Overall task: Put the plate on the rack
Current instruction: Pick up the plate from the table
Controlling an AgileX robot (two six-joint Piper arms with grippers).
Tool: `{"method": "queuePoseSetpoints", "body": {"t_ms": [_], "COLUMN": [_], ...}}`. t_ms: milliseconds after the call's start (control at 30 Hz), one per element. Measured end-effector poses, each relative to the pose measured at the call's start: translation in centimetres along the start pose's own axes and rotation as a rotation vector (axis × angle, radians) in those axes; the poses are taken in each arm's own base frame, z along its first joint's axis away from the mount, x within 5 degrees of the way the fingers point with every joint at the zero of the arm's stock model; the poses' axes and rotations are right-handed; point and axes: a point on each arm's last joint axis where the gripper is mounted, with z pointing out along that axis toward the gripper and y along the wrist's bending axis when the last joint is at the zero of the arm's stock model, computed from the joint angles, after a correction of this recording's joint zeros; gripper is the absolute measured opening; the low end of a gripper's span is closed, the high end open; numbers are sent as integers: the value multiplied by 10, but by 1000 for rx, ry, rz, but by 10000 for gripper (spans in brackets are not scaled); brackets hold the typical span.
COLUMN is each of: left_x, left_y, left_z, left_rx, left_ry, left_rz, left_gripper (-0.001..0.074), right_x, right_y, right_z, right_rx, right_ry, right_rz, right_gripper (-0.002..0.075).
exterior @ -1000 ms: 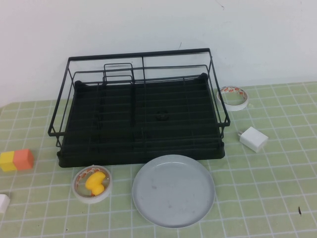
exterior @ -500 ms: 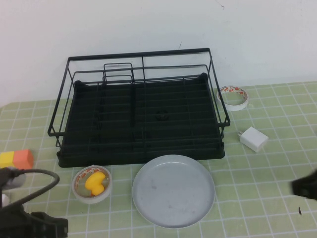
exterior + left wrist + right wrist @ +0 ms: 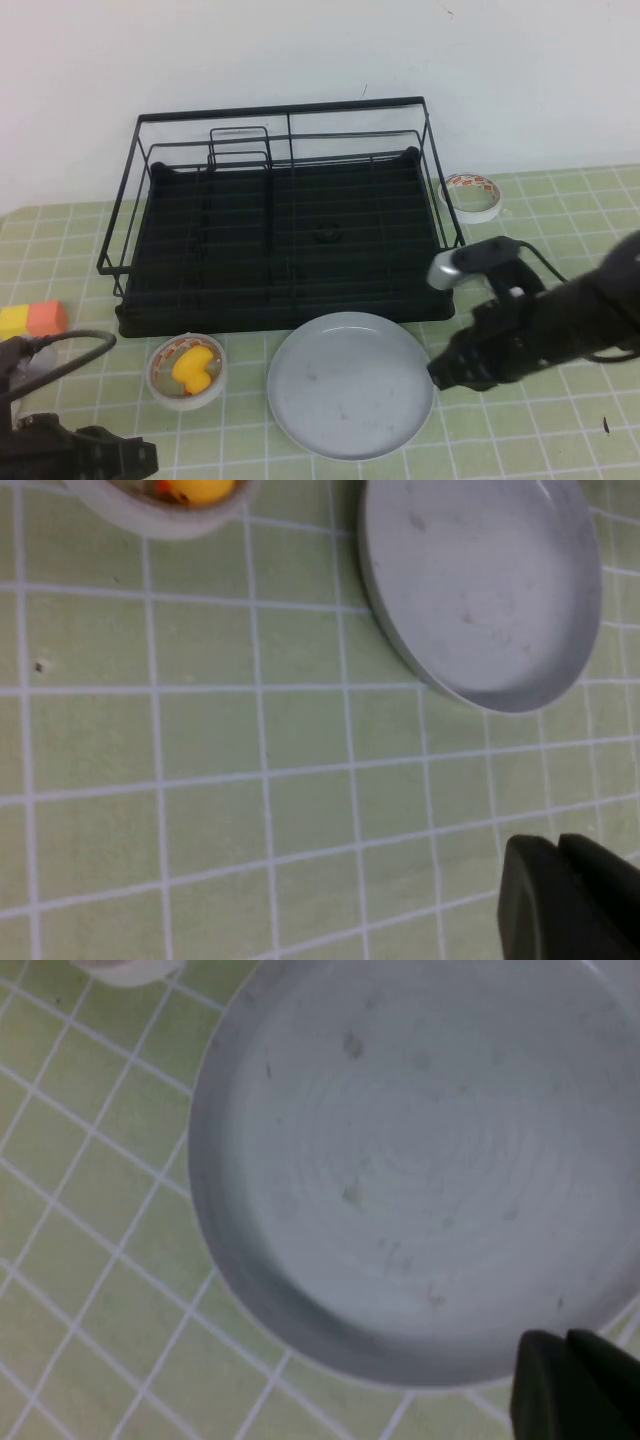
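Note:
The pale grey-blue plate (image 3: 350,385) lies flat on the green grid mat, just in front of the black wire rack (image 3: 300,250). The rack is empty. My right gripper (image 3: 442,374) is shut and empty, its tip right by the plate's right rim. In the right wrist view the plate (image 3: 420,1160) fills most of the picture, with the shut gripper (image 3: 565,1337) at its edge. My left gripper (image 3: 135,460) is shut and empty, low at the front left, well away from the plate. In the left wrist view the gripper (image 3: 555,842) hangs over bare mat, apart from the plate (image 3: 480,590).
A white tape roll with a yellow object inside (image 3: 186,372) sits left of the plate. Another tape roll (image 3: 472,195) lies right of the rack. An orange and yellow block (image 3: 32,320) is at the far left. A white wall stands behind the rack.
Both arms have come into view. The right arm swung in from the right to the plate's right rim, covering a white charger. The left arm crept in at the bottom left.

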Motion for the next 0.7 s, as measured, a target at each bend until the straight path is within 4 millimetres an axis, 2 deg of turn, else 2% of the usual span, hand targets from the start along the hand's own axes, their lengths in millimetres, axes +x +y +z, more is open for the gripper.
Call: {"method": "queuePoseSetpoints", "body": {"t_ms": [67, 133, 300, 367, 500, 700], "left_x": [1, 2, 2, 3, 3, 1], "left_y": [-2, -3, -4, -4, -6, -8], "left_z": [0, 0, 0, 0, 0, 0], "left_rx": [16, 27, 38, 43, 62, 90], "left_ry": [13, 25, 27, 30, 31, 19], "left_rz": [-17, -25, -38, -41, -62, -103], "left_gripper": [-1, -1, -1, -1, -1, -1], "right_x": [-5, -11, -21, -22, -19, -6], "right_y": [-3, -5, -14, -19, -29, -40], "right_z": [8, 14, 32, 39, 56, 79], "right_rx": [6, 10, 18, 36, 64, 71], "right_ry": [7, 7, 13, 12, 25, 87], "right_rz": [-13, -13, 24, 53, 141, 184], "right_gripper": [22, 78, 318, 379, 417, 416]}}
